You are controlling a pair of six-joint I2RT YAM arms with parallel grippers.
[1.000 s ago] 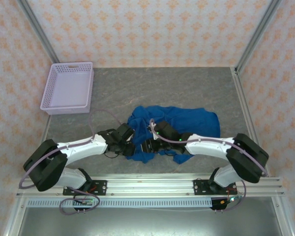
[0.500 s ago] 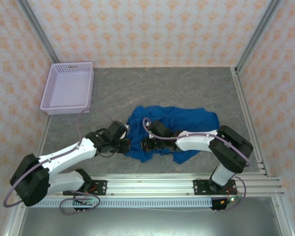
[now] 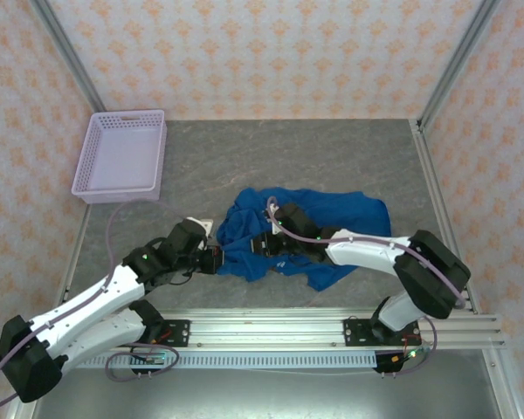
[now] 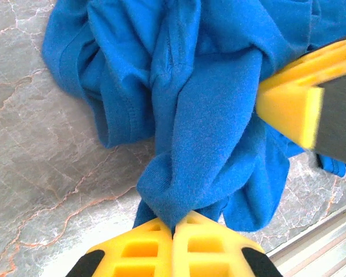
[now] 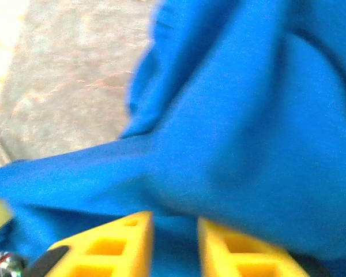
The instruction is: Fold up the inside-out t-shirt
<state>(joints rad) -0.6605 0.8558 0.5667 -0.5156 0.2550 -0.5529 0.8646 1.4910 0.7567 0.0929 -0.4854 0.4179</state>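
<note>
The inside-out t-shirt (image 3: 341, 218) lies crumpled in a royal-blue heap on the grey table, in front of both arms. My left gripper (image 3: 217, 259) is at the heap's left edge. In the left wrist view it (image 4: 176, 228) is shut on a twisted bunch of the shirt (image 4: 207, 86), which rises from the table. My right gripper (image 3: 264, 244) is pushed into the heap just right of the left one. Its jaws (image 5: 176, 231) stand apart, with blue cloth (image 5: 248, 144) draped across and between the tips. One of its yellow fingers (image 4: 285, 104) presses against the cloth.
A lavender mesh basket (image 3: 122, 157) stands at the back left of the table. The metal rail (image 3: 271, 332) holding the arm bases runs along the near edge. Bare grey tabletop (image 3: 288, 157) lies behind and to the left of the shirt.
My left arm has risen and drawn its pinched cloth slightly leftward. The right gripper has shifted a little further back into the heap and its jaws have narrowed.
</note>
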